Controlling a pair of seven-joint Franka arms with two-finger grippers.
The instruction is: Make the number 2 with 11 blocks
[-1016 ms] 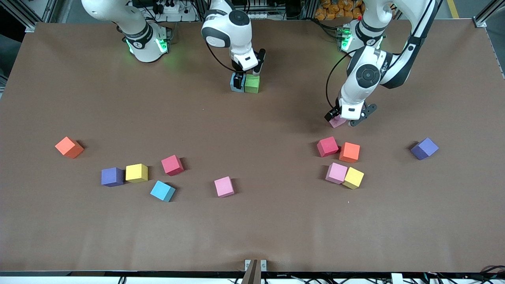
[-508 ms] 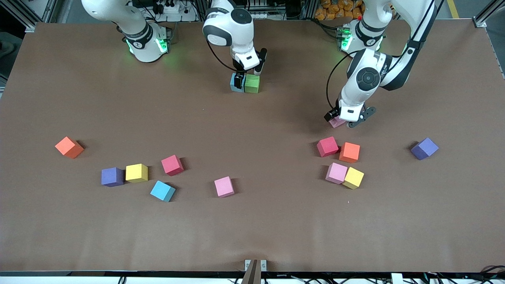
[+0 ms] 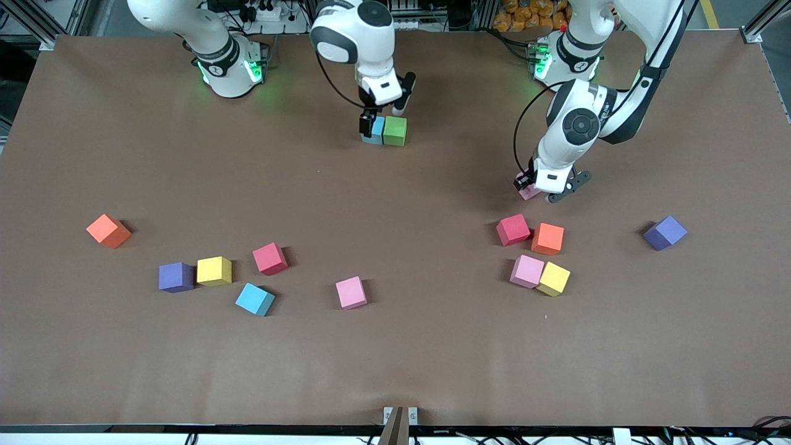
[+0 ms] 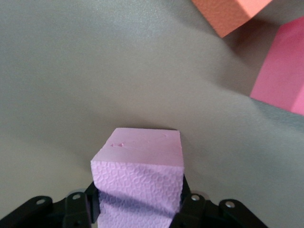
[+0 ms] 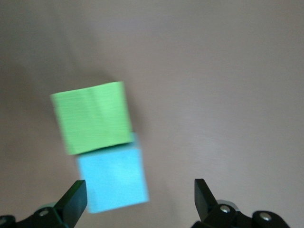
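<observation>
Since a second ago your left end effector (image 3: 535, 188) has clamped the pink block (image 4: 138, 176) for transport; your right end effector (image 3: 384, 113), fingers wide and empty, has risen off the blue-green pair (image 3: 384, 130) it placed.

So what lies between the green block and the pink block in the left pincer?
Nothing: the front view shows only bare table between the green block and the pink block gripped by the left pincer.
</observation>
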